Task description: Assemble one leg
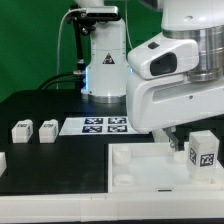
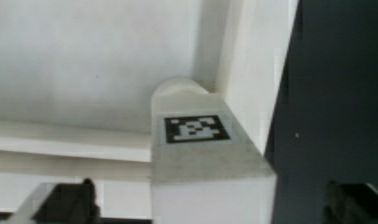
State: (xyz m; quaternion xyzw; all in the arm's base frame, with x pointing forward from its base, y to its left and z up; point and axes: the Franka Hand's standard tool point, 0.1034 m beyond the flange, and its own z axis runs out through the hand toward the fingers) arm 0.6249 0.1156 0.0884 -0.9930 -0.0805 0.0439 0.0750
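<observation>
A leg [image 1: 204,150], a small white block with a black-and-white tag, stands upright at the corner of the large white tray part [image 1: 140,178], at the exterior view's right. In the wrist view the same leg [image 2: 207,140] reaches from between my fingers to the tray's corner [image 2: 204,60]. My gripper [image 1: 183,142] is open and straddles the leg [image 2: 207,205]. There is a gap on each side between the leg and the dark fingers [image 2: 65,203]. Two more legs [image 1: 21,130] [image 1: 46,129] lie on the black table at the exterior view's left.
The marker board [image 1: 105,125] lies behind the tray part. The robot's base [image 1: 103,70] stands at the back. Another white piece [image 1: 3,160] shows at the exterior view's left edge. Black table surface [image 2: 337,100] runs alongside the tray.
</observation>
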